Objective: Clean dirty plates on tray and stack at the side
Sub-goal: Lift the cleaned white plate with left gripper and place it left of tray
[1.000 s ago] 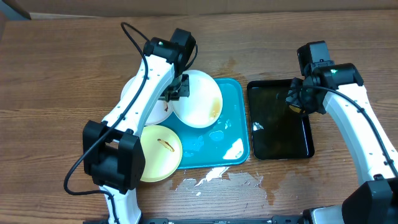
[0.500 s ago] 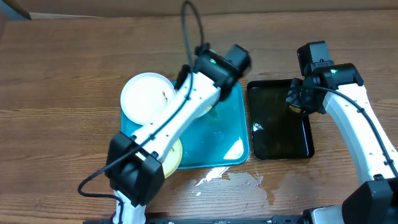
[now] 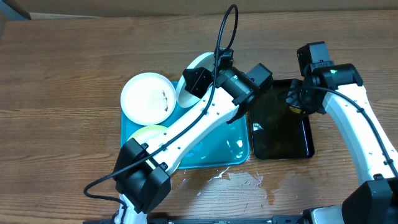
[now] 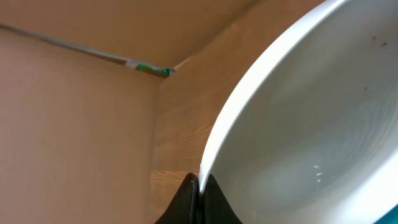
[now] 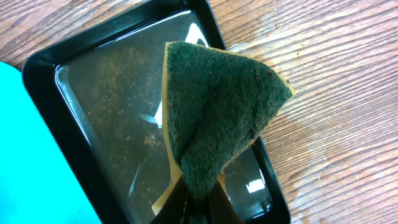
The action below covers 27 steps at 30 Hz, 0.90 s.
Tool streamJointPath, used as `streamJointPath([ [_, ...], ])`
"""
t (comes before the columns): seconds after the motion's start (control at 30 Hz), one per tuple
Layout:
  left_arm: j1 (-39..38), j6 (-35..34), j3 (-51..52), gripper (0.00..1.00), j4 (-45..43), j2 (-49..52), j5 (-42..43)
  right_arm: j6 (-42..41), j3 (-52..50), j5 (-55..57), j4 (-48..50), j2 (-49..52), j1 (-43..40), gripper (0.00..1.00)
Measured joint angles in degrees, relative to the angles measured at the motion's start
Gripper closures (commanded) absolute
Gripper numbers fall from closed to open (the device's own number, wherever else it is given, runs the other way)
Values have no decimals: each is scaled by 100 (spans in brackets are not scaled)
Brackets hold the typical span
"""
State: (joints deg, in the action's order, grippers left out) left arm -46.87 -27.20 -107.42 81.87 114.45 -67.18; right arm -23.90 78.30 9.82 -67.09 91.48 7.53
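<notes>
- Since a second ago, left gripper (image 4: 198, 185) has lifted a white plate (image 3: 196, 64) toward upper centre, jaws pinching its rim.
- Jaws of right gripper (image 5: 198, 200) clamp the sponge (image 5: 217, 106).
- Stiff, probably slippery; a rim hold suits.

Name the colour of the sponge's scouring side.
The sponge face is dark green; right wrist view.

No readable text, label, brand or number was noted in any view. The plates (image 3: 146, 99), the tray (image 3: 214, 155), the black tray (image 3: 280, 124) and the sponge (image 5: 214, 106) carried no legible marks. A small green-and-white strip (image 4: 152, 70) at a wall seam was too small to read.
</notes>
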Motion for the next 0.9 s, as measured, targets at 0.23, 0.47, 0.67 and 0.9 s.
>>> streamJointPath([
  [0.23,-105,-734,-4,96,20,0,-98,2,0,0,4,0,0,96],
  [0.47,254,-857,-227,96,-83,0,960,0,0,-153,2,0,0,96],
  [0.67,1580,-260,-890,96,-85,-186,3010,92,-2,-608,48,0,0,96],
  [0.9,4424,125,-1141,96,-59,-785,5254,549,-4,-1884,205,0,0,96],
])
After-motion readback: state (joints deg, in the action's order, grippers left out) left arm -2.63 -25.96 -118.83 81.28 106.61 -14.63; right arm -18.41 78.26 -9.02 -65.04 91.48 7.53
